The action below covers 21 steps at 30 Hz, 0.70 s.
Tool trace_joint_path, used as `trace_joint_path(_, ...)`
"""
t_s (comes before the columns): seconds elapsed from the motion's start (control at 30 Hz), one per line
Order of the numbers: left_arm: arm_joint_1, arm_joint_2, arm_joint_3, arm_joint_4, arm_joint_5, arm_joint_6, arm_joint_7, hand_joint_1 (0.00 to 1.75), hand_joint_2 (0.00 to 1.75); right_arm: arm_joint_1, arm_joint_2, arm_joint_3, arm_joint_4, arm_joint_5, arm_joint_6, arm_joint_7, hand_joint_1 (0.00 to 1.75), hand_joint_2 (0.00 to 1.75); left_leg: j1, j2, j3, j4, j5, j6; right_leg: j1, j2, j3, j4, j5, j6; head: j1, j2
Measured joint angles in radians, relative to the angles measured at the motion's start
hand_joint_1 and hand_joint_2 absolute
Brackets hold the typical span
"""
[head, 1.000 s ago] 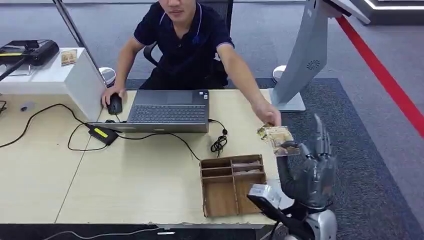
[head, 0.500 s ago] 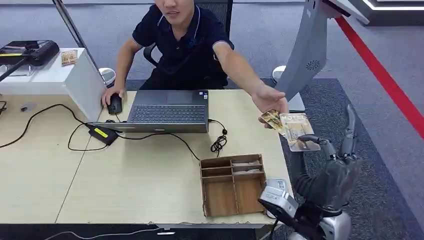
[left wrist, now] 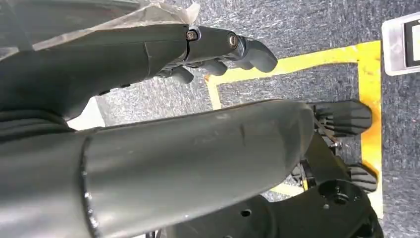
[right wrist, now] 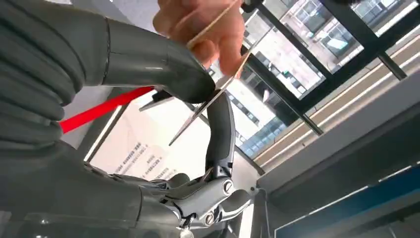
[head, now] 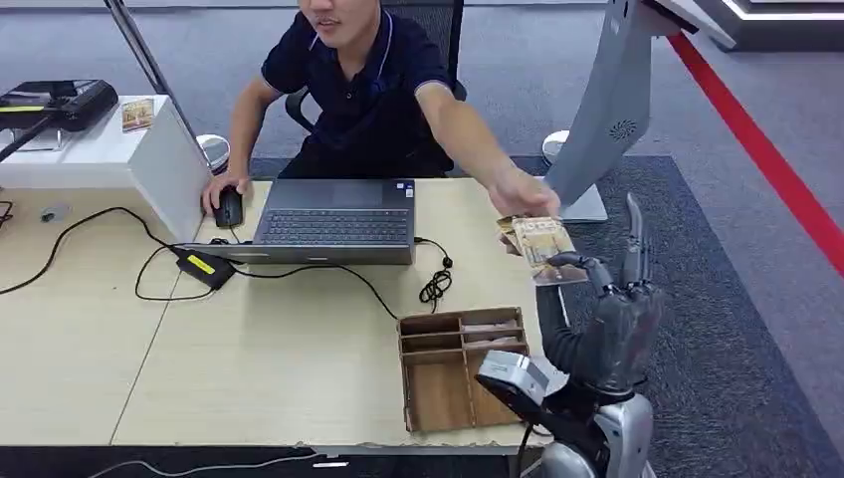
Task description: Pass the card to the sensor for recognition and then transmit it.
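A beige printed card is up in the air off the desk's right end. My right hand pinches its near edge between thumb and a finger, the other fingers pointing up. The seated person's hand holds the card's far edge, with a second card beside it. In the right wrist view the card appears edge-on between my thumb and a dark finger, and the person's fingers grip it. My left hand hangs over the carpet, fingers loosely bent and holding nothing.
A wooden compartment tray sits at the desk's near right corner. A laptop, a mouse under the person's other hand and cables lie on the wooden desk. A grey kiosk stand rises at the right.
My right hand swung out to the right with the card and has come back left toward the desk. The person's hand followed and now grips the card's far edge.
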Motion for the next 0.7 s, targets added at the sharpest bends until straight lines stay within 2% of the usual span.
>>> trace_joint_path(0.23,0.000,0.000,-0.001,0.000,-0.012,-0.006,-0.002,0.00,0.00,-0.051,0.015,0.038,0.109,-0.060,0.000,-0.011,1.75,1.75,0.000,0.000,0.000,0.000,0.000,0.000,0.000,0.000,0.000,0.000,0.000,0.000,0.000,0.000)
trace_joint_path(0.7,0.000,0.000,-0.002,0.000,-0.020,-0.008,-0.002,0.00,0.00,-0.091,0.035,0.058,0.247,-0.036,0.000,-0.003,1.75,1.75,0.000,0.000,-0.001,0.000,0.000,0.000,0.000,0.000,-0.001,0.000,0.000,0.000,0.000,0.000)
